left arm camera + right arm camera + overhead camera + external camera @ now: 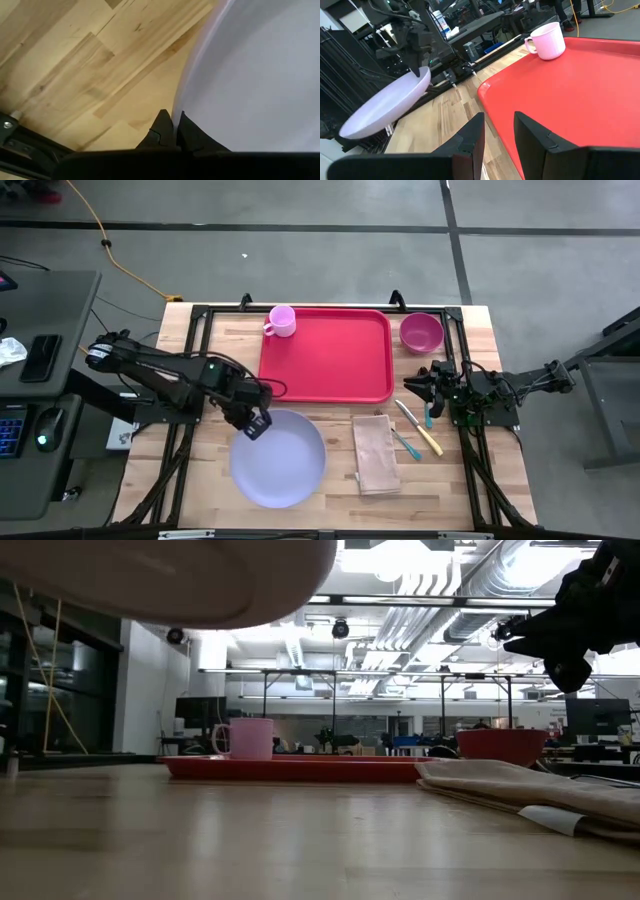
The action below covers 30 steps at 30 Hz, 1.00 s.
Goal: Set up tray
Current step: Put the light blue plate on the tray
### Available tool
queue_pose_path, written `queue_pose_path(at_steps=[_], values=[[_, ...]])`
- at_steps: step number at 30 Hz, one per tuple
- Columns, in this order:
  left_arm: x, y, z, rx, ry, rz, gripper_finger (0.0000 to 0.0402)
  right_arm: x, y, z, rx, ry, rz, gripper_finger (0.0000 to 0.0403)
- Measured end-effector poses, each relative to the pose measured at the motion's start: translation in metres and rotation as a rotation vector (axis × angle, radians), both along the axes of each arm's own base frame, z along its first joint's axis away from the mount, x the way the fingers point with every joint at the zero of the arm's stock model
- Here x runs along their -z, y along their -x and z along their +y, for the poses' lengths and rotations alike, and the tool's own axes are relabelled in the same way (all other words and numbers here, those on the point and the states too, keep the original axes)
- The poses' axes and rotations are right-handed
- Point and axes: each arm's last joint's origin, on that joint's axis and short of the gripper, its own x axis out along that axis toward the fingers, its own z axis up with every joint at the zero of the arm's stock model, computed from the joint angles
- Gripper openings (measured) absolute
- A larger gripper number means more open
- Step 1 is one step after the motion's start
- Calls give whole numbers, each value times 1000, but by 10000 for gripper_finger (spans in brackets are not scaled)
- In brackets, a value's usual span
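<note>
Your left gripper [256, 423] pinches the lavender plate's [280, 460] rim, lifting it clear of the table [200, 470]. The red tray [330, 360] sits centre-back, mug [281, 321] aboard. Your right gripper [425, 385] hovers beside it, fingers slightly parted, empty.

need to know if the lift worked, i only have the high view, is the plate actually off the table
Observer: Yes. In the right wrist view the lavender plate hangs tilted in the air, with the left gripper shut on its rim.
Operator: is the whole plate off the wood or is one edge dragging
Observer: The low view shows the plate's underside well above the table, with no edge touching.
Operator: where's the right gripper, high view just shows a dark blob
Observer: Its own wrist view shows the right gripper open, hovering by the edge of the red tray, holding nothing.
</note>
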Motion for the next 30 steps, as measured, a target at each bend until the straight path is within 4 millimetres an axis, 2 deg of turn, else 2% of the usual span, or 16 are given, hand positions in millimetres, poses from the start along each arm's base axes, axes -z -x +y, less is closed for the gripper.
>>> queue_pose_path(at_steps=[14,30], values=[[-1,1,0,-71,15,29,12,0,0,0,-3,0,0,83],[-3,-8,1,-294,-11,-27,12,0,0,0,-3,0,1,83]])
